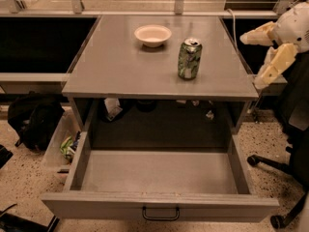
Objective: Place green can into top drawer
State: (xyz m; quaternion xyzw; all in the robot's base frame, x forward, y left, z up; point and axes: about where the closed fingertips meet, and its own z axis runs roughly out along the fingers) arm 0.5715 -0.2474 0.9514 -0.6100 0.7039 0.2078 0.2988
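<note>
Green can [189,58] stands upright on the tabletop [120,66], right of centre, to the left of the gripper [259,57], which hangs beyond the table's right edge, fingers apart and empty; the open drawer [159,205] lies below.

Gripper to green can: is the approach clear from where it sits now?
Probably yes. The gripper hangs open just off the right edge of the tabletop. The green can stands upright with nothing between them. The bowl sits apart on the can's far side.
</note>
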